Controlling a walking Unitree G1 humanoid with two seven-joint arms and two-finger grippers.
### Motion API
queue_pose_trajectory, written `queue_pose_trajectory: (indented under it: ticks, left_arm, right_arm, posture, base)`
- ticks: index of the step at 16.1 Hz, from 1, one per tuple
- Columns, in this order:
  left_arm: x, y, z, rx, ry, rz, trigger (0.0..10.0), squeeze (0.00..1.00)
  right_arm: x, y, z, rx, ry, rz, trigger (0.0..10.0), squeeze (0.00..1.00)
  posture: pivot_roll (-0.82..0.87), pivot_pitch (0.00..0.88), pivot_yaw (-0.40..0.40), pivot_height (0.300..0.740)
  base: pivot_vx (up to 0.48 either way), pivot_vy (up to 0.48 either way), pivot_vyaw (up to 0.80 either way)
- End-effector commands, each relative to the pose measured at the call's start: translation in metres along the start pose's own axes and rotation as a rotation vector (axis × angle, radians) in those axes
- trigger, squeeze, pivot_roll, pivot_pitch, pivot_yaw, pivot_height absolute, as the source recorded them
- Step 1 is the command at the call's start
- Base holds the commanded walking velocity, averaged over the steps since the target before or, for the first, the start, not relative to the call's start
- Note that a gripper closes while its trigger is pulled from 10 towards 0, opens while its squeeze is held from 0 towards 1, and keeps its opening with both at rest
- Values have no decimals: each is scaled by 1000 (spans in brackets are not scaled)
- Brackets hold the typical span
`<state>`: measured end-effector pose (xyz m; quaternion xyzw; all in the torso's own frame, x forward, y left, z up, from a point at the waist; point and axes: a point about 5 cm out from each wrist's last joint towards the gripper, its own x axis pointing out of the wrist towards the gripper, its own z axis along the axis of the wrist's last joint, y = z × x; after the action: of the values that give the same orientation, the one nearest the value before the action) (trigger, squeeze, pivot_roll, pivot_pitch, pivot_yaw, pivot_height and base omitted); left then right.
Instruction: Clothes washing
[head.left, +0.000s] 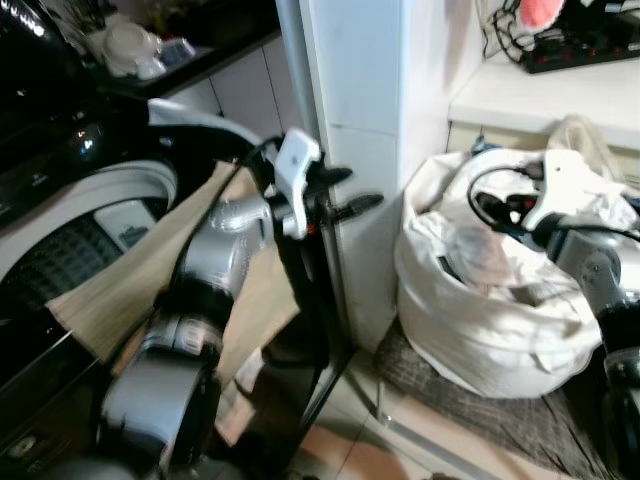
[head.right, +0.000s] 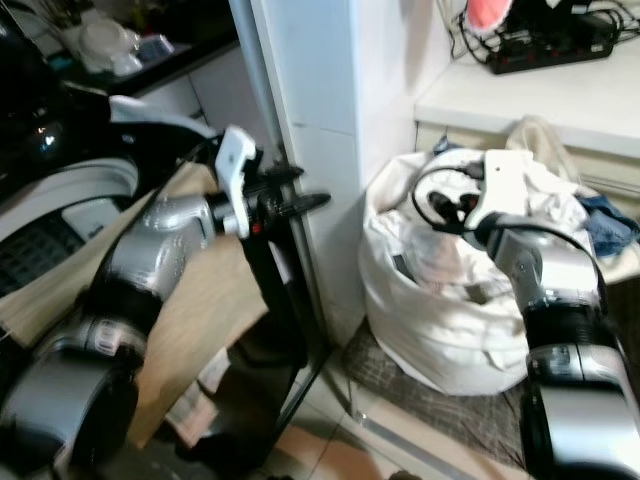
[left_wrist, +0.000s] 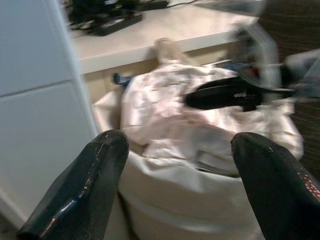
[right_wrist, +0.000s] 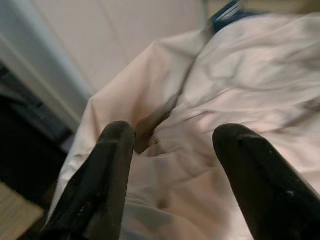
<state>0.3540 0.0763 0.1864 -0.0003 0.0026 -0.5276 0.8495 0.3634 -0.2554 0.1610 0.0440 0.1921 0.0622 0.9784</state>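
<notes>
The step in hand looks like the first pick: getting a garment out of the laundry bag so it can go to the washer. The bag, a white sack heaped with pale clothes, sits on a dark mat on the floor and serves as the landmark here. Nearest, the right gripper hangs just above the bag's pile, its two black fingers spread apart with nothing between them, pale cloth lying directly beneath. The left gripper is held up to the left of the bag, beside the white pillar, pointing toward the bag; its fingers are likewise apart and empty. Judging by this, the next move calls for the right gripper to drop into the heap and close on a single fold of cloth, not a tangle of several pieces, then lift it clear of the bag's rim. Left of the bag, past the pillar, stands the washer with its lid raised and a tan cloth draped over its edge. The pillar stands between bag and washer, so a carried garment would have to swing round it. Behind the bag runs a pale counter with a black power strip and cables on top.
</notes>
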Motion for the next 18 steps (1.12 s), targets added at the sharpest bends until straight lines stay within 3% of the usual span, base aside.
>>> queue_pose_trajectory:
  ticks: [1, 2, 3, 4, 5, 8, 9, 10, 18]
  left_arm:
    - [-4, -10, 8, 26, 2, -74, 10000, 0]
    - [-5, -18, 7, 29, 14, -116, 10000, 0]
    - [-6, -30, 5, 25, 38, -146, 10000, 0]
    - [-8, -35, 2, 17, 56, -143, 10000, 0]
    - [-12, -39, -3, 6, 84, -133, 10000, 0]
    - [-14, -38, 0, 11, 66, -86, 10000, 0]
    - [-16, -38, 2, 10, 65, -54, 10000, 0]
    - [-16, -40, 3, 13, 67, -43, 10000, 0]
    - [-11, -39, 6, 20, 62, -13, 10000, 0]
  right_arm:
    - [7, 4, -9, -19, 42, 28, 10000, 1000]
    - [10, 6, -15, -36, 81, 35, 10000, 1000]
    - [15, 6, -28, -117, 175, -5, 10000, 1000]
    - [18, 5, -39, -206, 241, -57, 10000, 827]
    - [19, 5, -49, -185, 284, -75, 10000, 0]
    - [18, 1, -57, -228, 334, -107, 10000, 0]
    - [19, -1, -56, -243, 332, -122, 2431, 0]
    - [18, -3, -53, -258, 323, -139, 0, 0]
    - [16, -14, -43, -278, 284, -183, 0, 0]
  posture:
    - [-121, 0, 152, 740]
    - [-114, 0, 149, 740]
    - [-111, 0, 152, 740]
    - [-112, 0, 154, 740]
    - [-106, 0, 148, 740]
    - [-100, 0, 139, 740]
    - [-101, 0, 137, 740]
    - [-103, 0, 136, 740]
    - [-109, 0, 137, 740]
  base:
    - [0, 0, 0]
    - [0, 0, 0]
    - [0, 0, 0]
    - [0, 0, 0]
    - [0, 0, 0]
    - [0, 0, 0]
    - [0, 0, 0]
    - [0, 0, 0]
    - [0, 0, 0]
